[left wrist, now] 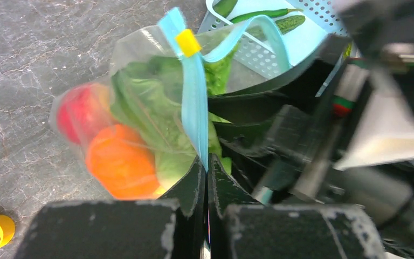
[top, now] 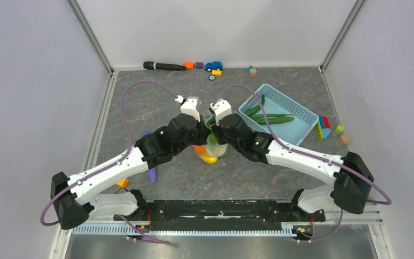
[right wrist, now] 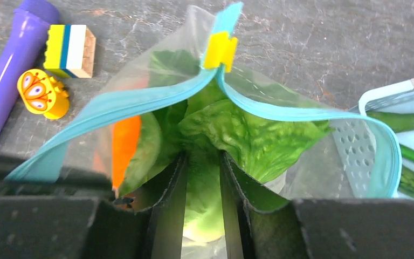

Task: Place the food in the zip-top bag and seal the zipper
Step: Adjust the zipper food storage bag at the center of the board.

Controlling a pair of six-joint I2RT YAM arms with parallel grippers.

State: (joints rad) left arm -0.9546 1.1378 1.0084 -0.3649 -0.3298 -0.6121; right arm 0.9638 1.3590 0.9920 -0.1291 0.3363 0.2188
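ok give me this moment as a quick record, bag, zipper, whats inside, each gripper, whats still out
bag: clear zip-top bag, held up between both arms
zipper: teal strip gaping open; yellow slider at one end
inside: lettuce, orange, red fruit
left gripper: shut on the zipper strip
right gripper: mostly shut, lettuce between its fingers at the bag's mouth
still out: green pods in the blue basket

The counter (top: pixel 156 102) is dark grey and marbled. A black microphone (top: pixel 164 66), toy blocks (top: pixel 194 65) and a small blue car (top: pixel 213 66) lie along its far edge. A light-blue basket (top: pixel 296 110) sits right, coloured blocks (top: pixel 323 128) just beside it. A purple stick (top: pixel 152 172) lies left of centre, near the filled zip-top bag (top: pixel 211 151).
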